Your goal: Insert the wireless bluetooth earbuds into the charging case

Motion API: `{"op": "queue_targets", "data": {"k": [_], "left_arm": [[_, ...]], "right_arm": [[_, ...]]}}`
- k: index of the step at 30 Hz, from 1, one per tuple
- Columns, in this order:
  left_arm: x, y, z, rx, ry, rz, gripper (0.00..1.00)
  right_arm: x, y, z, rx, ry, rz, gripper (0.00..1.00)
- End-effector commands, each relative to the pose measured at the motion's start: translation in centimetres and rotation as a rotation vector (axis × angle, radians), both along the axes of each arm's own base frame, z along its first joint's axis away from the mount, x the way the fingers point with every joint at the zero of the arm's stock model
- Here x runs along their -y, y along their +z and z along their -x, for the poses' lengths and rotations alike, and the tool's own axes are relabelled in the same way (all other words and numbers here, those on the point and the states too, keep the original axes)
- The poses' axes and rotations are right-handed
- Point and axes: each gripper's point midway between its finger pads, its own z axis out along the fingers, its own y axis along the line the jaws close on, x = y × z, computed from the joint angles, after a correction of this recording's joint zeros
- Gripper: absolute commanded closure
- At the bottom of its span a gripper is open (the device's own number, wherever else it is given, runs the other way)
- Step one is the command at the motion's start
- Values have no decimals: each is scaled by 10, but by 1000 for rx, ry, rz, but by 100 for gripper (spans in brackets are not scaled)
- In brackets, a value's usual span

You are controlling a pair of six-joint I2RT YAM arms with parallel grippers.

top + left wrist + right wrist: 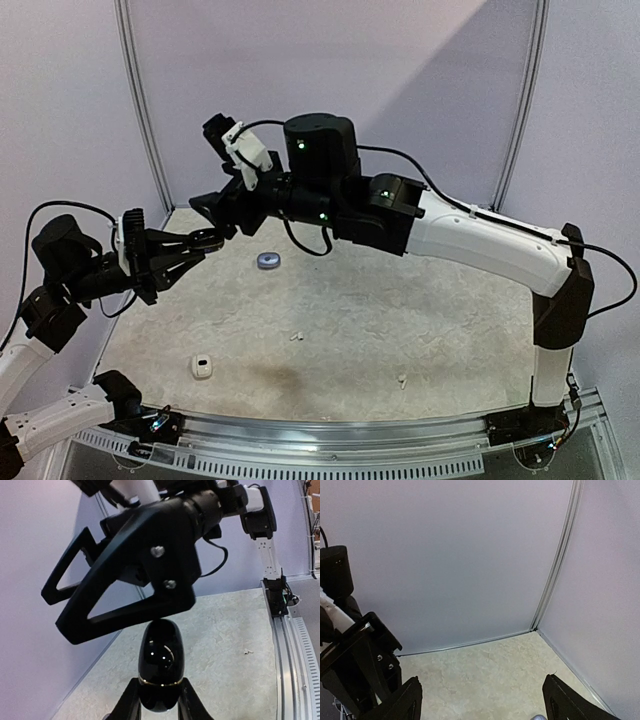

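Clamping the charging case (161,672) in our left gripper (160,701), we must centre our spread right gripper (485,702) over its lid (161,642).

Right arm (495,245) — white shell, black joints, green lights; looped black cable (226,556); triangular black fingers (175,540) — two silver screws (157,551).

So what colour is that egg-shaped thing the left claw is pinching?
The case is glossy black with a thin gold band, clearest in the left wrist view.
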Motion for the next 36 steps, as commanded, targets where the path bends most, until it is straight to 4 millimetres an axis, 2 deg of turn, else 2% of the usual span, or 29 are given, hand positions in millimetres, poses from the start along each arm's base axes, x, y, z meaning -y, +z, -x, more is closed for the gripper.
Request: {"op": "queue_targets", "data": {"k": [1, 3, 6, 10, 12, 14, 15, 17, 18, 20, 21, 22, 25, 28, 30, 33, 34, 36], "left_arm": [[-4, 3, -5, -18, 32, 7, 100], [-4, 3, -7, -24, 47, 14, 100], [-4, 1, -8, -43, 42, 18, 100], [-6, -11, -17, -157, 91, 47, 100], [-9, -22, -27, -263, 142, 64, 100], [-12, -37, -35, -380, 189, 80, 100], [-14, -43, -40, -432, 219, 89, 100], [-19, -56, -50, -529, 284, 102, 100], [-21, -63, -54, -574, 311, 104, 100], [-24, -75, -63, -650, 364, 101, 100], [-27, -81, -68, -674, 395, 96, 100], [-30, -85, -74, -693, 432, 92, 100], [-37, -105, -93, -782, 506, 64, 100], [-38, -138, -111, -962, 514, 29, 100], [-50, -162, -129, -1103, 560, 37, 100], [-76, -201, -149, -1295, 661, 59, 100], [-81, -214, -154, -1340, 675, 54, 100], [-82, -227, -160, -1364, 655, 40, 100]], "right_arm": [[-6, -32, 26, 26, 58, 137, 15], [-3, -39, 26, 25, 45, 157, 15], [8, -33, 18, 25, -19, 147, 15], [24, -12, 1, 28, -122, 103, 13], [43, -1, -17, 6, -215, 72, 13], [72, 9, -40, -34, -330, 36, 13], [86, 6, -51, -55, -390, 30, 13], [119, -11, -74, -114, -504, 44, 12], [139, -13, -82, -159, -555, 29, 12], [171, -38, -99, -273, -639, 40, 12], [188, -47, -103, -315, -674, 45, 12], [201, -65, -107, -365, -711, 59, 12], [232, -105, -108, -468, -781, 103, 12], [247, -137, -104, -545, -804, 150, 12], [251, -154, -99, -569, -807, 195, 11], [257, -173, -94, -591, -818, 275, 11], [258, -178, -92, -596, -819, 298, 10], [260, -187, -90, -604, -821, 331, 10]]}}
